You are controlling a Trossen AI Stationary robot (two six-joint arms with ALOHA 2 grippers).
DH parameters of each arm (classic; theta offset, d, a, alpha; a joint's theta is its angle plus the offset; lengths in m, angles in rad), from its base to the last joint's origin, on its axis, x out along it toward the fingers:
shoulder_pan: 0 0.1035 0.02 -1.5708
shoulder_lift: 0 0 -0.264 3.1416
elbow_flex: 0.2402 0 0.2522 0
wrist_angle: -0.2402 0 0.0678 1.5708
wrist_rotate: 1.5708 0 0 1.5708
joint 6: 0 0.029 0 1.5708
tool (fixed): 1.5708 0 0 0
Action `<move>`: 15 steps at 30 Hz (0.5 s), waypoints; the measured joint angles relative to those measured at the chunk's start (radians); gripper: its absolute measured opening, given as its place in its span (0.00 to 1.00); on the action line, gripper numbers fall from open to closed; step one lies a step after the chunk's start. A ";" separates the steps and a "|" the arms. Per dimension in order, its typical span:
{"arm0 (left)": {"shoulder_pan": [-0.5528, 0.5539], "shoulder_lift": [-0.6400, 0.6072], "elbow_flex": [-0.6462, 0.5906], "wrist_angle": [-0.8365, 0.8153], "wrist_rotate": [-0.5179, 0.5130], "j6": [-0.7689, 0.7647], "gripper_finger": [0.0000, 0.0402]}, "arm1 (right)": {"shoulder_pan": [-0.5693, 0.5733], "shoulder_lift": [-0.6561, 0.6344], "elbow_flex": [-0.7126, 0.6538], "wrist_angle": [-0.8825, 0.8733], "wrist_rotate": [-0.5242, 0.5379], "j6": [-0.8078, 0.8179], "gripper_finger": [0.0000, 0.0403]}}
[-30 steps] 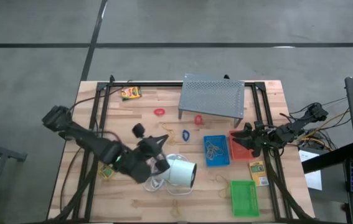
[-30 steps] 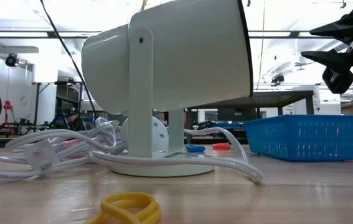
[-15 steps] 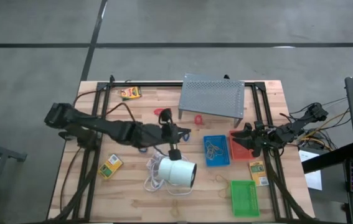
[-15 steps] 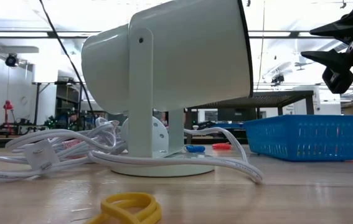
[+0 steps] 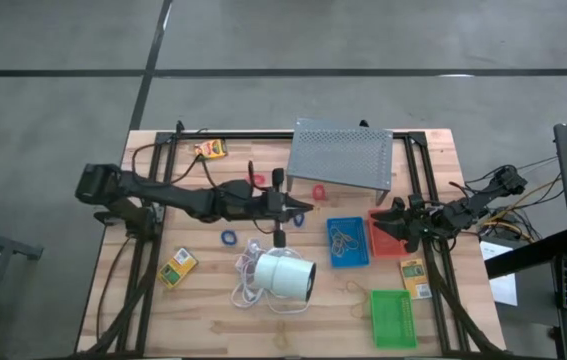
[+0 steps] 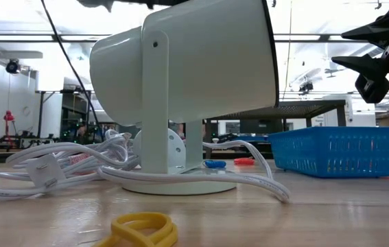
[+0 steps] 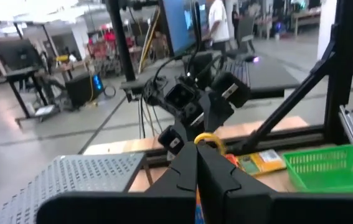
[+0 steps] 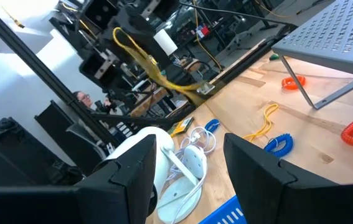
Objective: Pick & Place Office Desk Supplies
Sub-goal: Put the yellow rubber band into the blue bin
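Note:
My left gripper (image 5: 303, 208) reaches out level over the middle of the table, near the grey stand, shut on a yellow rubber band (image 8: 154, 65) that dangles under it. A blue loop (image 5: 229, 237) lies beside the arm, and red loops (image 5: 256, 180) (image 5: 318, 190) lie by the stand. The blue tray (image 5: 347, 241), red tray (image 5: 391, 238) and green tray (image 5: 393, 318) sit on the right. Yellow printed boxes (image 5: 210, 149) (image 5: 178, 267) (image 5: 415, 277) lie flat. My right gripper (image 5: 395, 222) waits open over the red tray. My left gripper pinches the yellow rubber band between its two shut fingertips; a small loop of it (image 7: 210, 139) sticks out beside them. The fingers lie level and point toward the table's right side. The rest of the band hangs slack below them, clear of the table.
A big white cylinder (image 5: 285, 275) with white cord stands just nearer than my left gripper. The grey perforated stand (image 5: 341, 155) is at the far middle. Another yellow band (image 6: 143, 228) lies near the front edge, one more (image 8: 266, 121) by a blue loop (image 8: 279, 144).
My left arm has swung away from the white cylinder toward the table's far and right side and stretched out, its gripper tipping to level and staying shut. The blue loop it covered before now shows beside it.

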 joint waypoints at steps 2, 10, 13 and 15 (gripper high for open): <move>0.004 0.005 -0.032 0.067 0.009 -0.001 0.01 | 0.000 0.000 0.000 0.000 0.000 0.000 0.46; 0.005 0.068 -0.059 0.211 0.012 -0.004 0.01 | 0.000 0.000 0.000 0.000 0.000 0.000 0.46; 0.005 0.101 -0.059 0.259 0.012 -0.007 0.01 | 0.000 -0.001 0.000 0.000 0.000 0.000 0.46; 0.005 0.120 -0.059 0.285 0.013 -0.012 0.01 | 0.000 -0.001 0.000 0.000 0.000 0.000 0.46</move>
